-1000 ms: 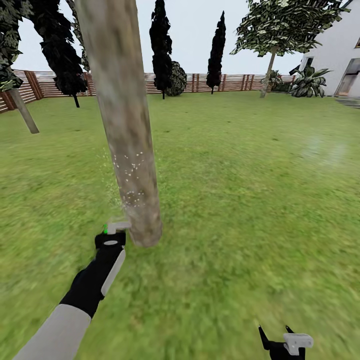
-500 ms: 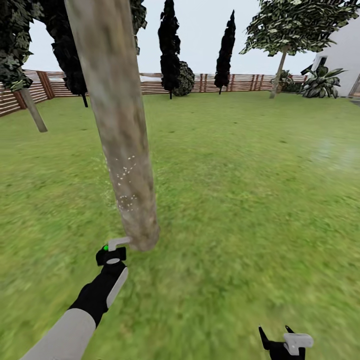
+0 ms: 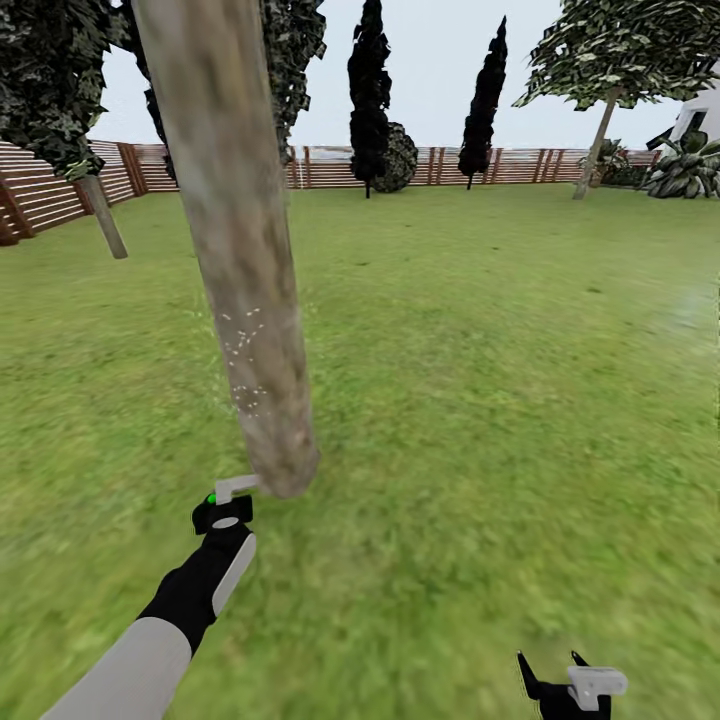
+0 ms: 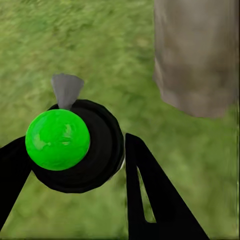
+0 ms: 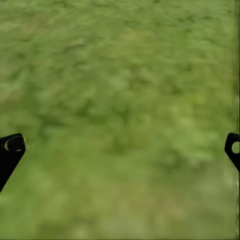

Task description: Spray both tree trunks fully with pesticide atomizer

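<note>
A thick beige-grey tree trunk [image 3: 240, 250] rises close in front of me, with white pesticide specks [image 3: 245, 360] scattered on its lower part. My left gripper [image 3: 222, 512] is shut on the pesticide atomizer [image 3: 228, 492], held at the foot of the trunk, its grey nozzle pointing past the bark. In the left wrist view the atomizer [image 4: 70, 145] shows its bright green dot between the black fingers [image 4: 150, 195], with the trunk [image 4: 197, 55] just beyond. My right gripper [image 3: 560, 680] hangs open over the grass floor [image 5: 120, 100]. A second leaning tree [image 3: 105, 225] stands by the fence at left.
The garden lawn [image 3: 480, 350] stretches out to the right and ahead. A brown slat fence [image 3: 330, 167] closes the far side. Dark cypresses [image 3: 370, 95] and a round bush stand at the fence, and a leafy tree [image 3: 600, 140] grows at far right.
The view has turned left, so the background slid right. The left gripper with the atomizer sits lower, nearer the trunk's foot, than a second ago. The right gripper is unchanged.
</note>
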{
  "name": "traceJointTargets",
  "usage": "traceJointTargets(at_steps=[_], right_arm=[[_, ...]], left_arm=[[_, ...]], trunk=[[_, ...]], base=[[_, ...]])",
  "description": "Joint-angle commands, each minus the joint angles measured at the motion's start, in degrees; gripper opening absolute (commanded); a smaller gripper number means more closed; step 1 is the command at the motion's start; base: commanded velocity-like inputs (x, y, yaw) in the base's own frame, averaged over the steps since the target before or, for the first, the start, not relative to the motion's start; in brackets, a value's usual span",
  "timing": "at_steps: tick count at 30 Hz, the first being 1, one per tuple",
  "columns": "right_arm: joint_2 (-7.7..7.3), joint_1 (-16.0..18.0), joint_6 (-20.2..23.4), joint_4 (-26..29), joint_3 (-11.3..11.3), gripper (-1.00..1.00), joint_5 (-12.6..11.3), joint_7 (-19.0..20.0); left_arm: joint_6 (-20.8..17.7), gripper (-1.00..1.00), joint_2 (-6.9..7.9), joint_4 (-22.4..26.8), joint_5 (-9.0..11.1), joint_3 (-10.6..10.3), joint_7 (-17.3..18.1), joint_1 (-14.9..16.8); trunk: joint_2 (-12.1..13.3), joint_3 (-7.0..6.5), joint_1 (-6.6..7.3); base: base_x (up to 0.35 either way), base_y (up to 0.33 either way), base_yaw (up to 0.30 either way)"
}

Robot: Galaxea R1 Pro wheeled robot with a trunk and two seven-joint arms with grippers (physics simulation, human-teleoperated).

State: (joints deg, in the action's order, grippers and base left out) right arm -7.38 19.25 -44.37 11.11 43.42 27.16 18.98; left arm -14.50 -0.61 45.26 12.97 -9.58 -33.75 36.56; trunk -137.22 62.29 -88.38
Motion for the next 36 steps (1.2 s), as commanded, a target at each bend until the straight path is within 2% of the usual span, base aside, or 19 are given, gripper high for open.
traceJointTargets(at_steps=[1, 7, 18, 32, 36], right_arm=[[0.00, 0.00, 0.02, -0.01, 0.00, 1.00, 0.00, 0.00], [0.01, 0.00, 0.04, 0.01, 0.00, 1.00, 0.00, 0.00], [0.00, 0.00, 0.06, -0.01, 0.00, 1.00, 0.00, 0.00], [0.00, 0.00, 0.05, 0.00, -0.03, 1.00, 0.00, 0.00], [0.01, 0.00, 0.04, 0.00, -0.03, 1.00, 0.00, 0.00]], left_arm=[[-0.01, -1.00, 0.00, 0.00, -0.05, 0.00, 0.00, 0.00], [-0.09, -1.00, 0.08, 0.09, -0.45, -0.01, -0.07, 0.00], [-0.09, -1.00, 0.09, 0.05, -0.60, -0.09, 0.00, 0.00], [-0.10, -1.00, 0.17, 0.08, -0.65, -0.01, -0.08, 0.00], [-0.10, -1.00, 0.16, 0.04, -0.67, -0.02, -0.09, 0.00]], trunk=[[0.00, 0.00, 0.00], [0.00, 0.00, 0.00], [0.00, 0.00, 0.00], [0.00, 0.00, 0.00], [0.00, 0.00, 0.00]], base=[[0.000, -0.272, 0.001], [0.000, -0.272, 0.028], [0.089, -0.269, 0.262], [0.153, -0.261, 0.017], [0.020, -0.269, 0.192]])
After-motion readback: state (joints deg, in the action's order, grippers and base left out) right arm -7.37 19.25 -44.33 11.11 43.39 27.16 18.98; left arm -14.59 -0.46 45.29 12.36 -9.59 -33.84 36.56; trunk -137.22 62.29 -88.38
